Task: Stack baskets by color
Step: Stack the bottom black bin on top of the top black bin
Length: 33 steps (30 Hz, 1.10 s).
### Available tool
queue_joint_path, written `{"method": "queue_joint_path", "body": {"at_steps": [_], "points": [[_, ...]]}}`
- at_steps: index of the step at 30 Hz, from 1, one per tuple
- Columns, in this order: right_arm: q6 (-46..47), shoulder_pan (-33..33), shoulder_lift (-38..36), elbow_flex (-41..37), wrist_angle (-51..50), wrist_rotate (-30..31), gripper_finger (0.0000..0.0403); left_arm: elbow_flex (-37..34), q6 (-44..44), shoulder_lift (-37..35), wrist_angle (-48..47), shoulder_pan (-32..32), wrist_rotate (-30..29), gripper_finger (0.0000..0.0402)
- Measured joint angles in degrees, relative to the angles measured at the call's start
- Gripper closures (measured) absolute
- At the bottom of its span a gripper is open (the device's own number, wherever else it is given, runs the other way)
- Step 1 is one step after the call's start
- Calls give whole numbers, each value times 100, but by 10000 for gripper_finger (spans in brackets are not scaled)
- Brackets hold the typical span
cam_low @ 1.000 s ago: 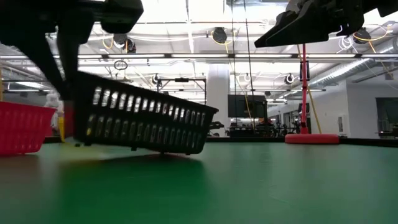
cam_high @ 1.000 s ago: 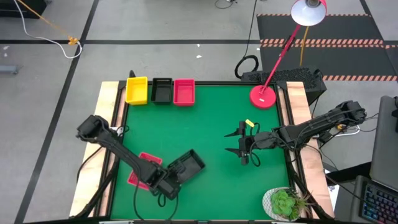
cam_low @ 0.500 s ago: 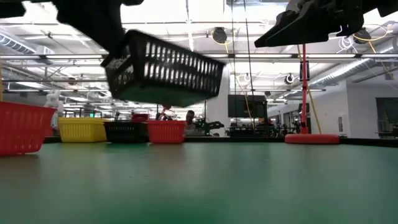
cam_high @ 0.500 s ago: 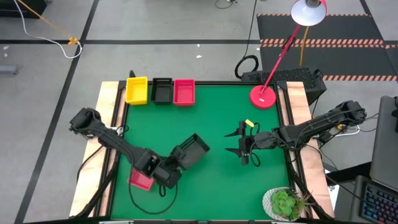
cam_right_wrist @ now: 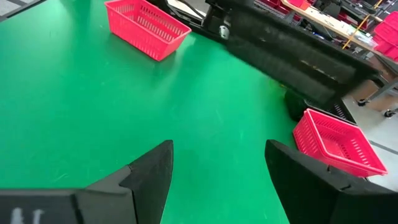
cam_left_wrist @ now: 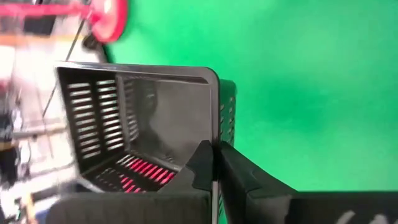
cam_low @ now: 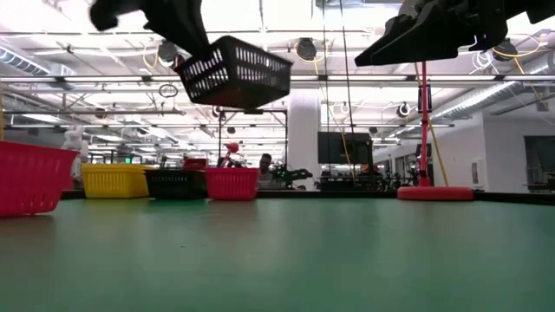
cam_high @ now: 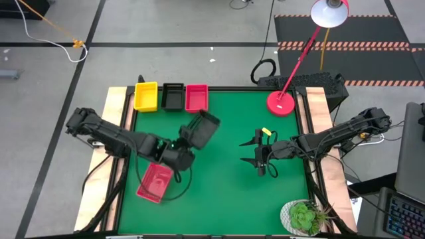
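Observation:
My left gripper (cam_high: 180, 151) is shut on a black basket (cam_high: 201, 129), which hangs high over the green table (cam_high: 226, 192) in the low view (cam_low: 238, 73). A yellow basket (cam_high: 146, 96), a black one (cam_high: 173, 96) and a pink-red one (cam_high: 196, 97) stand in a row on their bottoms at the far left edge. Another pink-red basket (cam_high: 155, 180) rests on the table near the left edge. Right of the table's middle, my right gripper (cam_high: 260, 155) hovers open with nothing between its fingers (cam_right_wrist: 149, 171). My left gripper pinches the black basket's wall nearest to it, at the rim (cam_left_wrist: 215, 134), with one finger (cam_left_wrist: 200, 163) inside the basket and the other (cam_left_wrist: 241, 177) outside. The fingers slant downward from the table's near left. The basket is lifted clear and tilted.
A red lamp base (cam_high: 281, 103) stands at the far right corner, its pole leaning out over the edge. A potted plant (cam_high: 302, 216) sits at the near right corner. Wooden strips (cam_high: 114, 133) line the left and right sides.
My left gripper has risen and swung toward the far edge and the row of baskets, staying shut on the black basket. The basket, low over the table a second ago, now hangs high and has turned about. The pink-red basket beneath the arm has come fully into view.

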Motion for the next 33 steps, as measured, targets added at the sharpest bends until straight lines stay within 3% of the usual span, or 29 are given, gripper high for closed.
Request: {"method": "queue_joint_path", "body": {"at_steps": [15,33], "points": [[-20,0,0,-1,-4,0,154,2,328,-134,-102,1583,-438,387],[-17,0,0,0,-4,0,154,2,-91,-244,-832,3223,-458,388]]}}
